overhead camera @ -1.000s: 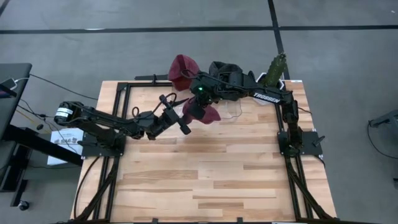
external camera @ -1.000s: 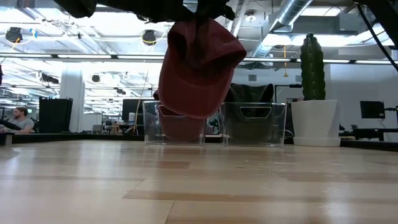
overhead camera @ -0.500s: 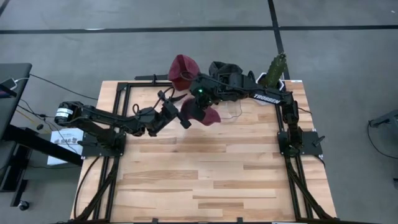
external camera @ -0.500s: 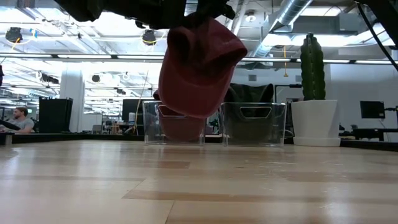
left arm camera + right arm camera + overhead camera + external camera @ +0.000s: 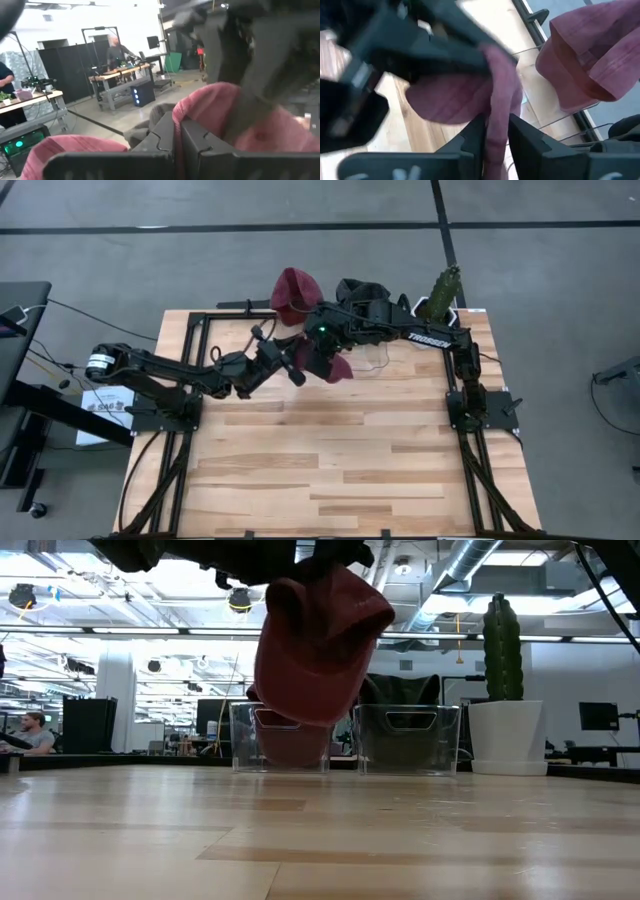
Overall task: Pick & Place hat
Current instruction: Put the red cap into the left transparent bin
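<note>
1. Maroon cap (image 5: 331, 364) hung in the air above the far middle of the wooden table (image 5: 340, 460); the low view showed it clear of the tabletop.
2. Right gripper (image 5: 492, 131) pinched a fold of its fabric between both fingers.
3. Left gripper (image 5: 178, 136) was pinching the cap's edge, fingers pressed together.
4. Behind stood two clear bins (image 5: 281, 738); one held another maroon hat (image 5: 291, 293), the other a dark hat (image 5: 362, 290); a potted cactus (image 5: 503, 690) stood beside them.

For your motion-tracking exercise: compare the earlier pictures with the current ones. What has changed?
The left gripper has moved in toward the red hat, which has shifted slightly away from the clear bins. The right gripper has opened slightly on the hat, held off the table. The second red hat and cactus are unmoved.
</note>
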